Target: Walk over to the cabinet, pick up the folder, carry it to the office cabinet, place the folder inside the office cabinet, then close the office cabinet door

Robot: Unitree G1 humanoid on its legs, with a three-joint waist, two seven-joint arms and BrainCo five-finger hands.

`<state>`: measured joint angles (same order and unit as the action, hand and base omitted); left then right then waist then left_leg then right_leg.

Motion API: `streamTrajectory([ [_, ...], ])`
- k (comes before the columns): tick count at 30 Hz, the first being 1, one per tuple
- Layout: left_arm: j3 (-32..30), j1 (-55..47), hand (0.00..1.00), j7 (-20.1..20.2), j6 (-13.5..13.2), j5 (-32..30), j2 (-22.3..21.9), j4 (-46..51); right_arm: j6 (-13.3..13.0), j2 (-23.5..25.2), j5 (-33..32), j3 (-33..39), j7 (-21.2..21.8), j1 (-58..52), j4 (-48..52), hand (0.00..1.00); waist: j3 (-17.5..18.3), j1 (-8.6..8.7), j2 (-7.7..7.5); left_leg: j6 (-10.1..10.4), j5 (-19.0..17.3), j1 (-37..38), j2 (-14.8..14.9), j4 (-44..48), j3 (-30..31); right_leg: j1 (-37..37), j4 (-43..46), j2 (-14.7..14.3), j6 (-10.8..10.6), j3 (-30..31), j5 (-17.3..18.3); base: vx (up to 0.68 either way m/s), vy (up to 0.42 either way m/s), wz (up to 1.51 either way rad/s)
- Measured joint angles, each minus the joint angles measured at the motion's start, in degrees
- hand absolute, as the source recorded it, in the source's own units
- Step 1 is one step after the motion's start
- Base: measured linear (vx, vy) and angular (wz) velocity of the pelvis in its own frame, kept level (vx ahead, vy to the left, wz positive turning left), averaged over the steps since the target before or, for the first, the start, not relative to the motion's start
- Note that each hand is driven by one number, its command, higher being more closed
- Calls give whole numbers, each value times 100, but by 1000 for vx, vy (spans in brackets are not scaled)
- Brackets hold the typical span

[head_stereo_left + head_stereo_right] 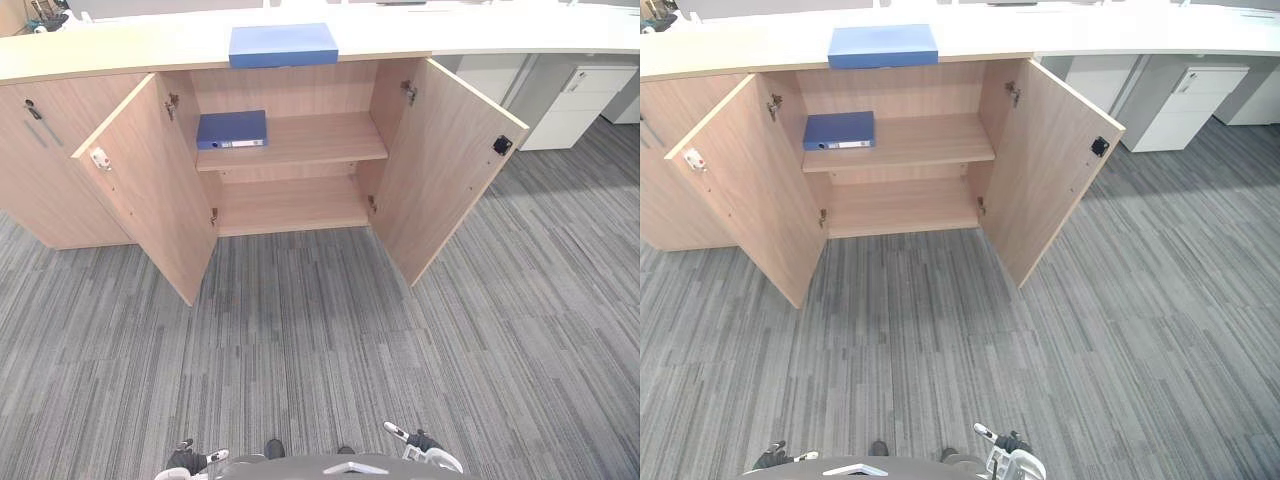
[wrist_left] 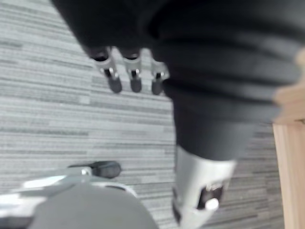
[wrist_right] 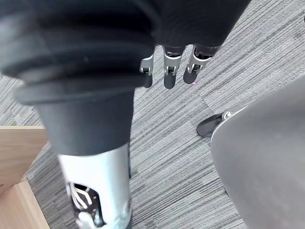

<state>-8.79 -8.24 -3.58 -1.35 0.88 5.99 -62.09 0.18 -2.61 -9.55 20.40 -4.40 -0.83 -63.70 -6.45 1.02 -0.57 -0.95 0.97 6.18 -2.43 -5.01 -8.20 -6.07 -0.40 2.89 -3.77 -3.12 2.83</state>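
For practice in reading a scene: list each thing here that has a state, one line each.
Left cabinet door: open, swung out.
Right cabinet door: open, swung out.
Folder on cabinet top: lying flat, unheld.
Folder on upper shelf: lying flat, unheld.
Left hand: open, holding nothing.
Right hand: open, holding nothing.

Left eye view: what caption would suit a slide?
Open wooden cabinet, blue folder on its shelf, second folder on top; left hand, right hand open and empty.

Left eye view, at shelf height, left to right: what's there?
left cabinet door, open → blue binder lying flat on the upper shelf → right cabinet door, open → white drawer unit
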Motion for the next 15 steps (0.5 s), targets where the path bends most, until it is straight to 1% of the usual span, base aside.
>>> streamTrajectory([
  [5, 56, 71, 0, 0, 0, 0, 4, -31, 1, -3, 49, -19, 0, 57, -2, 0, -72, -2, -1, 30, -38, -26, -6, -1, -41, -2, -109, 4, -27, 2, -21, -21, -23, -4],
  [9, 121, 101, 0, -2, 0, 0, 20, -29, 3, -10, 94, -73, 0, 63, -4, 0, -86, -22, -12, -12, -82, -51, -8, 0, -106, 7, -159, 2, 7, 64, -53, 45, -26, -8],
  [12, 203, 114, 0, -2, 0, -1, 48, -28, 4, -10, 95, -120, 0, 96, -3, 0, -93, -32, -22, -7, -165, -88, -11, 3, -191, 40, -200, 4, -12, 146, -64, 75, -22, -18],
  [14, 217, 148, 0, -1, 0, -1, 73, -17, 6, 12, 96, -121, 0, 138, -3, 0, -112, -70, -43, -5, -228, -130, -12, 6, -301, 126, -207, 7, -21, 257, -63, 79, -12, -27],
  [15, 217, 178, 0, -1, 0, 0, 79, -16, 6, 22, 96, -121, 0, 194, -2, 0, -165, -62, -56, -32, -278, -130, -21, 13, -350, 144, -200, 20, -49, 287, -45, 82, 6, -26],
])
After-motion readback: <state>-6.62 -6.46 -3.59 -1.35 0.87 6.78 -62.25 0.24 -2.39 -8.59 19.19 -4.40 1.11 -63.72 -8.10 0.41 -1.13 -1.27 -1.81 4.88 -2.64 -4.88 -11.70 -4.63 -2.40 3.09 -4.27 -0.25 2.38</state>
